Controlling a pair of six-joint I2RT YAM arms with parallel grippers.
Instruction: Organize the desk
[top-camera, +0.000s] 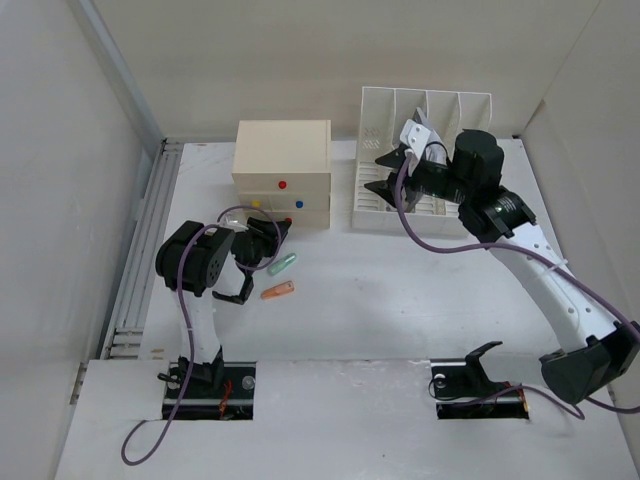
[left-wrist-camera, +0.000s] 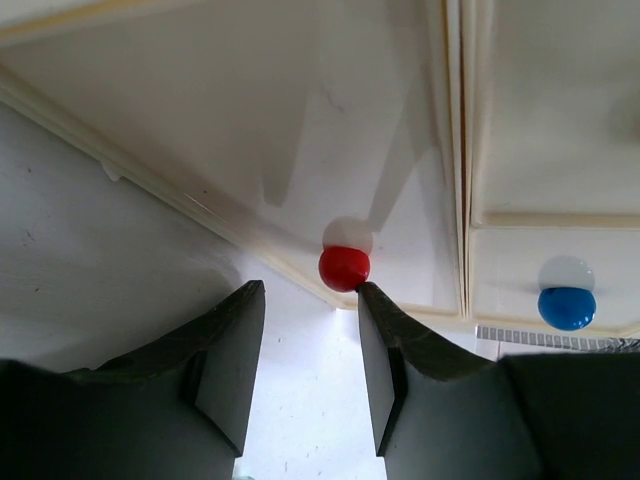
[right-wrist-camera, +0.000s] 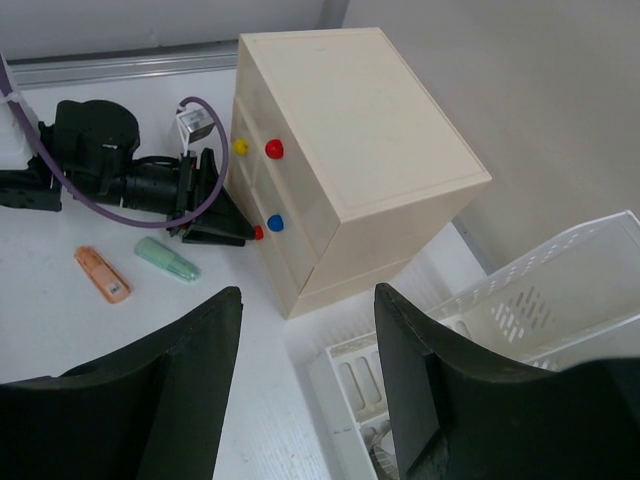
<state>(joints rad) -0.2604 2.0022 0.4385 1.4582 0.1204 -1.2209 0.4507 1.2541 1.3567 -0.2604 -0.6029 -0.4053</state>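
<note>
The white desk (top-camera: 400, 290) holds a cream four-drawer box (top-camera: 283, 160) and a white slotted file rack (top-camera: 425, 140). A green capped item (top-camera: 282, 264) and an orange one (top-camera: 277, 291) lie on the desk in front of the box. My left gripper (top-camera: 262, 232) is open at the box's bottom drawer. In the left wrist view (left-wrist-camera: 308, 300) its right fingertip touches a red knob (left-wrist-camera: 344, 268), which sits between the fingertips. My right gripper (top-camera: 380, 173) is open and empty above the rack's front left corner (right-wrist-camera: 345, 370).
A ribbed metal rail (top-camera: 140, 270) runs along the desk's left edge, with white wall panels around. The box front also has a blue knob (left-wrist-camera: 566, 307), a yellow knob (right-wrist-camera: 240, 146) and an upper red knob (right-wrist-camera: 273, 149). Papers stand in the rack (top-camera: 420, 132).
</note>
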